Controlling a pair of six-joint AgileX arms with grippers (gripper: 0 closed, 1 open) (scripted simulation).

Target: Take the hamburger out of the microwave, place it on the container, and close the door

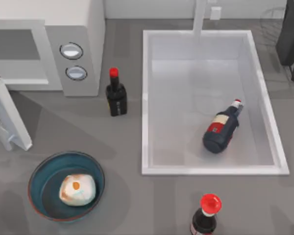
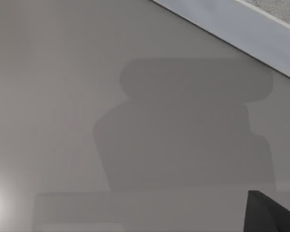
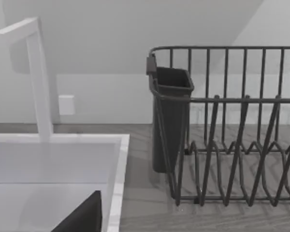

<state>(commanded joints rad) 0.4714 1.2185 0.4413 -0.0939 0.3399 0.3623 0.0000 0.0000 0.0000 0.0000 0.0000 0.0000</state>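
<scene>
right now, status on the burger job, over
Pale cream hamburger sits in the round dark blue container. White microwave door hangs open, not yet shut. Small dark red-capped bottle stands right of the microwave.

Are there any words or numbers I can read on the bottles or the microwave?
None can be read.
Bottle in the sink: a red and white label, too blurred to read.
Microwave: two plain knobs, no words or numbers.
The two other bottles: no label to read.

The hamburger [image 1: 77, 190] is cream-white with brown edges and an orange spot. The container [image 1: 39, 172] is dark blue, rimmed reddish-brown. The microwave [image 1: 83, 29] is white with grey-white knobs.
</scene>
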